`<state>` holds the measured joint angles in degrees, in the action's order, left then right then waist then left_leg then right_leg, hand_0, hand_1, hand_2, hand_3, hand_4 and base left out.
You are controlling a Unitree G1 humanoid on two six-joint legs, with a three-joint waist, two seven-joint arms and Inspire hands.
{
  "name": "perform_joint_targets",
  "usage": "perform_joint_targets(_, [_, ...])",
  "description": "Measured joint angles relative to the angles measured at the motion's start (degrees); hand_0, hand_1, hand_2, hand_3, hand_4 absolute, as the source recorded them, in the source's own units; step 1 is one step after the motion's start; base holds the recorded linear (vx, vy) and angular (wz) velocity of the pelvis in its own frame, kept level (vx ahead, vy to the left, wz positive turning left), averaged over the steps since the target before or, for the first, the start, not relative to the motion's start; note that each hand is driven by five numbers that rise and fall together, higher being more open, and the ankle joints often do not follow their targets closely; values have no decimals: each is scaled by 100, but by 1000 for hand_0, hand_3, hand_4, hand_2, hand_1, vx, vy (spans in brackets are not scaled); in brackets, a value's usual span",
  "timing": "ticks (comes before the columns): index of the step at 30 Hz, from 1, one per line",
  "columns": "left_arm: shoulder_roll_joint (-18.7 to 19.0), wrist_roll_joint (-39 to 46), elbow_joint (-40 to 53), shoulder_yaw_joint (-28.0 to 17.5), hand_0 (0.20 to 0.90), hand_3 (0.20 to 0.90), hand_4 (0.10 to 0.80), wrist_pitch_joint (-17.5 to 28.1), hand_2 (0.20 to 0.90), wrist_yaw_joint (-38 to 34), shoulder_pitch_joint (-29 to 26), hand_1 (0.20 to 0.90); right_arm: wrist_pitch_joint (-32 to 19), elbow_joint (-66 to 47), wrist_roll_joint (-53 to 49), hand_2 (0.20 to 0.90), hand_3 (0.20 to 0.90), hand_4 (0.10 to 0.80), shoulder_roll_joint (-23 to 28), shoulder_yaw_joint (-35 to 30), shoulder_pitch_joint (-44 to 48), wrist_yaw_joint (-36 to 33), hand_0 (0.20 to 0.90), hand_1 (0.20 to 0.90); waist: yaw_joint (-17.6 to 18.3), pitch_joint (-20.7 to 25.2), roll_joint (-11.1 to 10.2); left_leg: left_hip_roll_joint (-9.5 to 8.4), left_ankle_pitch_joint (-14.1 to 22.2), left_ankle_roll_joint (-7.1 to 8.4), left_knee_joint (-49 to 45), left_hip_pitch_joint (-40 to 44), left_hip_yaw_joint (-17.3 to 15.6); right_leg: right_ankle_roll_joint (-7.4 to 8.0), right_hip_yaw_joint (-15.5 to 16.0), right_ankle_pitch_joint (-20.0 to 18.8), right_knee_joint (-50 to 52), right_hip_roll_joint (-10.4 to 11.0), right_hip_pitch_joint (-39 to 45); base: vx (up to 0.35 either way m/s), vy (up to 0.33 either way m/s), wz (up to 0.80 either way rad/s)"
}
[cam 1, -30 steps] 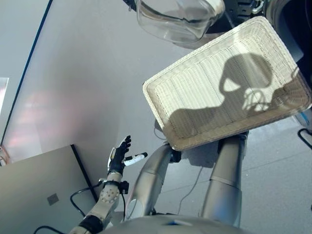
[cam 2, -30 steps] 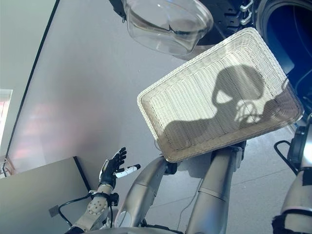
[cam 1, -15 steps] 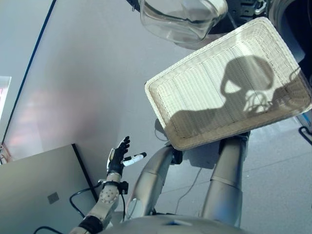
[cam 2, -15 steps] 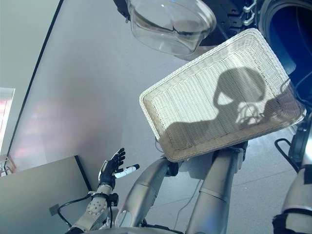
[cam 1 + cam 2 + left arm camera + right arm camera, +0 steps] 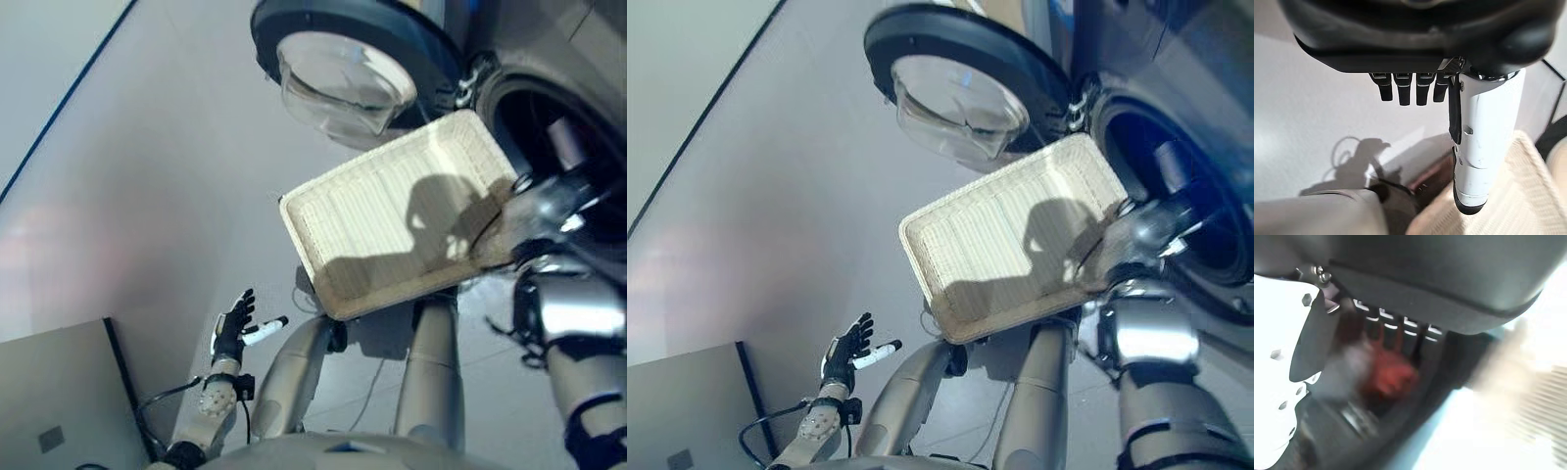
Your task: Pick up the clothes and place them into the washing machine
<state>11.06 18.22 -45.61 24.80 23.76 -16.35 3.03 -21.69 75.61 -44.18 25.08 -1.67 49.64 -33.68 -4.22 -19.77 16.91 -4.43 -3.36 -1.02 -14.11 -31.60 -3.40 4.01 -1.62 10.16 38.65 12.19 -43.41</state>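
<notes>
Near left: left hand [image 5: 233, 331] low over the floor [image 5: 147, 196], fingers straight and spread, holding nothing. Centre: white wicker basket [image 5: 392, 230], tilted, no clothes inside. Right: right hand [image 5: 1396, 347] reaching into the washing machine [image 5: 1176, 196] drum, fingers extended over a blurred red cloth [image 5: 1393, 379]; grip on it impossible to tell. Far: round glass door [image 5: 348, 78] swung open.

The right arm is a brushed silver-grey tube and the left a pale cream one, both with chunky dark joint bands near the wrists. The left hand [image 5: 233, 330] is black with slim segmented fingers and a glossy white thumb cover tipped in black. The right hand [image 5: 1400, 340] has the same white thumb shell with small hex screws.
</notes>
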Motion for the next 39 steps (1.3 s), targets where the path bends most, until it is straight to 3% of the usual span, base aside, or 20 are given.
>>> perform_joint_targets(6, [-35, -63, -332, -207, 900, 900, 800, -125, 900, 9, 66, 900, 50, 21, 102, 900, 900, 800, -218, 245, -609, 265, 900, 900, -196, 138, -85, 230, -140, 228, 329, 363, 541, -239, 706, 194, -134, -41, 607, 51, -81, 35])
perform_joint_targets(7, [-121, -141, -579, -368, 900, 900, 800, -149, 900, 20, 48, 900, 93, -138, 101, 900, 900, 800, -362, 413, -860, 321, 900, 900, -265, 210, -167, 308, -142, 285, 362, 415, 632, -202, 934, 184, -227, -44, 784, 174, -135, 42])
perform_joint_targets(8, [-171, -162, -699, -451, 900, 900, 800, -217, 900, -26, 42, 900, 158, -178, 123, 900, 900, 800, -483, 437, -1133, 487, 900, 900, -308, 249, -215, 360, -154, 295, 405, 600, 764, -265, 1129, 183, -364, -95, 1082, 127, -70, 43])
perform_joint_targets(12, [-115, -266, -1035, -574, 900, 900, 800, -276, 900, 9, 149, 900, 314, -152, 172, 900, 900, 800, -993, 437, -1615, 755, 900, 900, -454, 636, -645, 463, -174, 338, 580, 884, 983, -336, 1491, 282, -652, -147, 1579, 124, -23, 33])
perform_joint_targets(19, [-35, -530, -1525, -1014, 900, 900, 800, -422, 900, 40, 90, 900, 516, -116, 670, 900, 900, 800, -1251, 433, -2288, 1194, 900, 900, -600, 990, -1292, 448, -229, 255, 921, 1462, 1213, -164, 1862, 152, -1314, -179, 2523, 136, 0, 25])
perform_joint_targets(24, [98, -627, -2038, -1279, 900, 900, 800, -578, 900, 135, 73, 900, 571, -246, 736, 900, 900, 800, -1672, 407, -3341, 1536, 900, 900, -565, 1476, -1867, 458, -175, 189, 1269, 2043, 1269, -40, 1960, 76, -1978, -261, 3286, 85, 65, 10])
perform_joint_targets(27, [109, -601, -2426, -1467, 900, 900, 800, -654, 900, 406, 88, 900, 743, -232, 1114, 900, 900, 800, -1728, 407, -3890, 1785, 900, 900, -479, 1707, -1995, 429, -124, 114, 1373, 2331, 1255, 75, 1971, -29, -2362, -309, 3713, 41, 65, -1])
perform_joint_targets(32, [139, -664, -2799, -1528, 900, 900, 800, -791, 900, 910, 236, 900, 987, -157, 2253, 900, 900, 800, -1698, 671, -4703, 2226, 900, 900, -240, 2110, -2024, 405, -56, 16, 1530, 2651, 996, 190, 1781, -219, -2804, -326, 4047, -26, 27, -21])
perform_joint_targets(39, [117, -1076, -3208, -1507, 900, 900, 800, -987, 900, 1198, 241, 900, 1307, 296, 3270, 900, 900, 800, -1667, 727, -5357, 2506, 900, 900, 107, 2349, -1909, 388, -35, 7, 1731, 2938, 810, 270, 1622, -385, -3133, -335, 4320, -47, -3, -13])
